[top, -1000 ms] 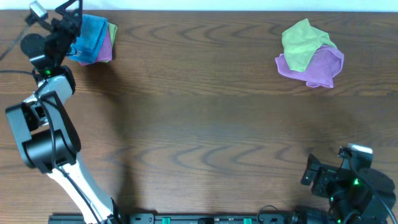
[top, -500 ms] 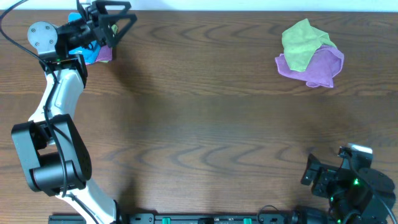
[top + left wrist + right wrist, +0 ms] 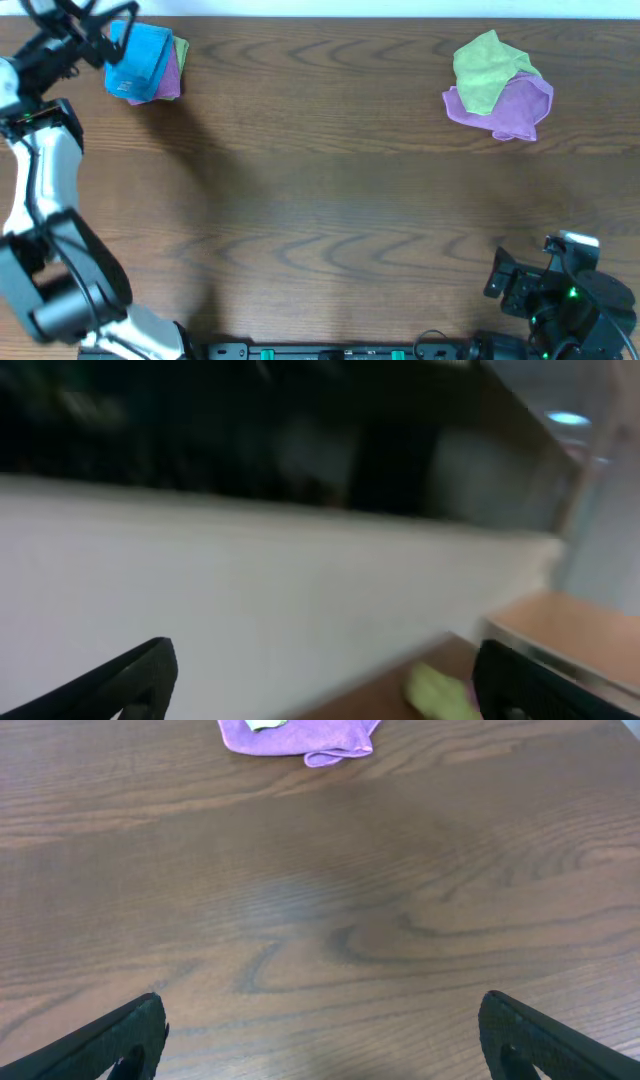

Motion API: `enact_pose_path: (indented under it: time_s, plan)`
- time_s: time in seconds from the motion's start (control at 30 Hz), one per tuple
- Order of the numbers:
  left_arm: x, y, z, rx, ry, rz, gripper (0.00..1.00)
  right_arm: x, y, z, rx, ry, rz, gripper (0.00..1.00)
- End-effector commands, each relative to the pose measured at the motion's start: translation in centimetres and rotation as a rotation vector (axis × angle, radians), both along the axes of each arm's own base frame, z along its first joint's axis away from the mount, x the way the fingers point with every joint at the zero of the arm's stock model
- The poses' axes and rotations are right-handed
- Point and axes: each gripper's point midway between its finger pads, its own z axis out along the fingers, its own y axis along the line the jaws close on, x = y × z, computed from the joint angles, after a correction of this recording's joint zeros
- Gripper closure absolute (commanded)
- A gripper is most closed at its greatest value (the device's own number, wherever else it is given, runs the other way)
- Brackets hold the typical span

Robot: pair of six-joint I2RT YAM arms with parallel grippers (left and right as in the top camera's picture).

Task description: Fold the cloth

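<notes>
One folded, seemingly plush sky-blue cloth (image 3: 140,57)

5 cloths (image 3: 140,55), 2 arms (image 3: 38,170)

No text, label, brand, number or sign can be read in any view, neither on the cloth (image 3: 140,58) at the upper left of the overhead frame nor on the wooden surface (image 3: 320,200).

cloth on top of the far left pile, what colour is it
The cloth is sky blue; overhead view.
</notes>
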Motion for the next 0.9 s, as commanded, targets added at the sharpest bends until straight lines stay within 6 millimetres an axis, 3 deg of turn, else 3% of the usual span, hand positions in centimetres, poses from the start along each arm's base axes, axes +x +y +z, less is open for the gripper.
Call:
enact_pose_path:
  time_s: [0.0,0.07,0.17,0.27,0.37,0.63,0.73,0.87]
  plan:
    - [-1.6,2.2,7.9,0.008,-0.213,0.336,0.04,-0.1,-0.1,-0.1,0.01,0.002,-0.018,0.01]
    - [-1.9,3.7,8.7,-0.03,-0.127,0.516,0.04,-0.1,-0.1,-0.1,0.011,0.002,-0.017,0.01]
    - [-3.2,5.1,6.5,-0.078,0.097,0.652,0.04,-0.1,-0.1,-0.1,0.011,0.002,-0.017,0.01]
    - [-6.6,4.8,2.8,-0.041,0.34,0.725,0.04,-0.1,-0.1,-0.1,0.011,0.002,-0.017,0.01]
    - [-12.0,2.2,0.6,0.051,0.491,0.716,0.05,-0.1,-0.1,-0.1,0.011,0.002,-0.017,0.01]
    - [-23.1,-1.5,-1.9,0.139,0.634,0.814,0.05,-0.1,-0.1,-0.1,0.011,0.002,-0.017,0.01]
    - [-25.7,-1.9,-3.2,0.145,0.641,0.821,0.05,-0.1,-0.1,-0.1,0.011,0.002,-0.017,0.01]
    - [-27.7,-2.2,-5.9,0.133,0.592,0.83,0.05,-0.1,-0.1,-0.1,0.011,0.002,-0.017,0.01]
